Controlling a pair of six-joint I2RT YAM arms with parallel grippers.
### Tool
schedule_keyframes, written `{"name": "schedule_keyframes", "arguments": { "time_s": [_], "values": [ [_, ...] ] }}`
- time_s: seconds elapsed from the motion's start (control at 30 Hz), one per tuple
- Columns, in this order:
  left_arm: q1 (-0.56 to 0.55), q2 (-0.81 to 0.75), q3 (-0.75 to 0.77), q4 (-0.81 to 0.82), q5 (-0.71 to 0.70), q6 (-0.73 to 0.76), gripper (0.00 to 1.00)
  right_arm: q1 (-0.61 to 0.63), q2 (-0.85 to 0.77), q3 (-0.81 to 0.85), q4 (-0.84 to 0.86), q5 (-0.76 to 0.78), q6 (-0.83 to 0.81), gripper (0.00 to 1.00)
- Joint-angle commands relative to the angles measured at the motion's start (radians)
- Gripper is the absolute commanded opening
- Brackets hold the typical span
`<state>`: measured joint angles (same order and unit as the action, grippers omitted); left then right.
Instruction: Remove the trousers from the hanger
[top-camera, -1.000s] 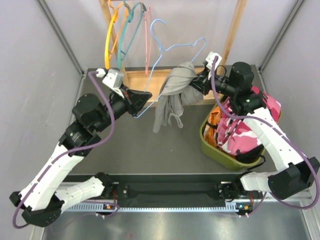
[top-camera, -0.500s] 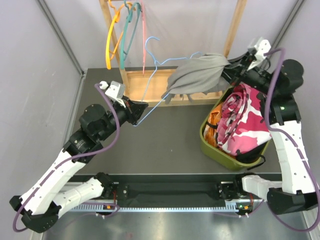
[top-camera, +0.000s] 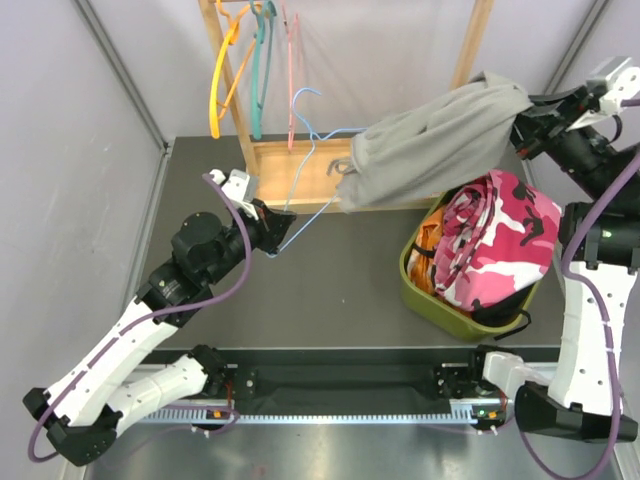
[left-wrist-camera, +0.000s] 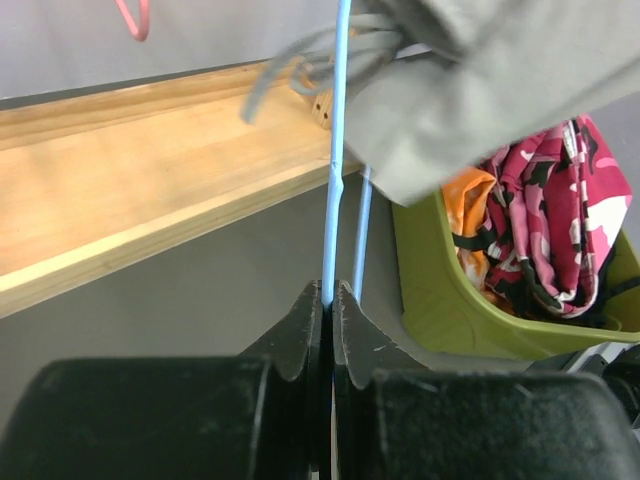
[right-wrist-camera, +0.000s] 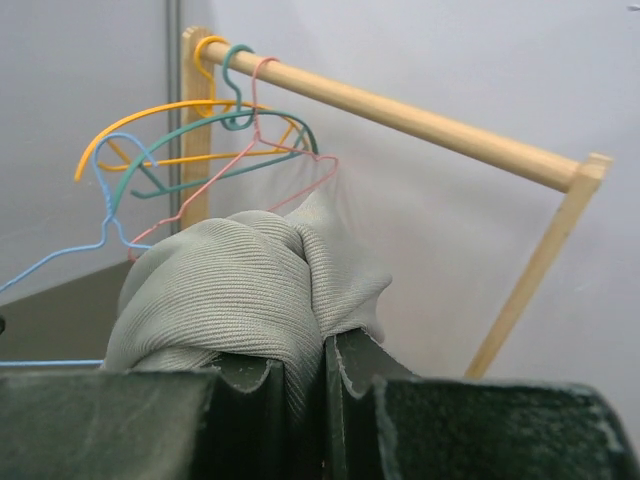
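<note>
My right gripper (top-camera: 527, 128) is now up in the far right corner rather than over the middle of the table as 1 second ago, and the light grey trousers (top-camera: 440, 145) go with it: no longer a drooping bunch, they stretch sideways above the green bin (top-camera: 415, 285). That arm is off the bin, so the floral trousers (top-camera: 500, 240) show fully. The left gripper (left-wrist-camera: 329, 300) sits lower, and the blue hanger (left-wrist-camera: 333, 190) stands steeper and further left.
</note>
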<state>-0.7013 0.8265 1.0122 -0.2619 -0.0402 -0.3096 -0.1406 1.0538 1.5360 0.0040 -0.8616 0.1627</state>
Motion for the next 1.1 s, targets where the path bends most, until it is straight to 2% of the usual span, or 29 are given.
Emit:
{"name": "schedule_keyframes", "arguments": {
  "time_s": [0.0,0.27,0.43,0.53,0.73,1.07],
  "values": [
    [0.003,-0.009,-0.023,0.033,-0.075,0.026,0.00,-0.065,-0.046,0.087,0.131,0.041,0.046,0.00],
    [0.005,-0.006,-0.043,0.044,-0.078,0.044,0.00,-0.229,-0.086,0.107,0.117,0.114,0.067,0.00],
    [0.003,0.003,-0.034,0.047,-0.067,0.073,0.00,-0.310,-0.126,0.073,-0.001,0.205,-0.001,0.00],
    [0.003,0.003,-0.023,0.049,-0.069,0.095,0.00,-0.332,-0.150,0.055,-0.126,0.259,-0.119,0.00],
    [0.005,0.014,0.012,0.069,-0.063,0.129,0.00,-0.343,-0.205,-0.091,-0.257,0.297,-0.280,0.00],
    [0.003,0.059,0.109,0.104,-0.072,0.155,0.00,-0.344,-0.226,-0.460,-0.476,0.293,-0.578,0.00]
  ]
}}
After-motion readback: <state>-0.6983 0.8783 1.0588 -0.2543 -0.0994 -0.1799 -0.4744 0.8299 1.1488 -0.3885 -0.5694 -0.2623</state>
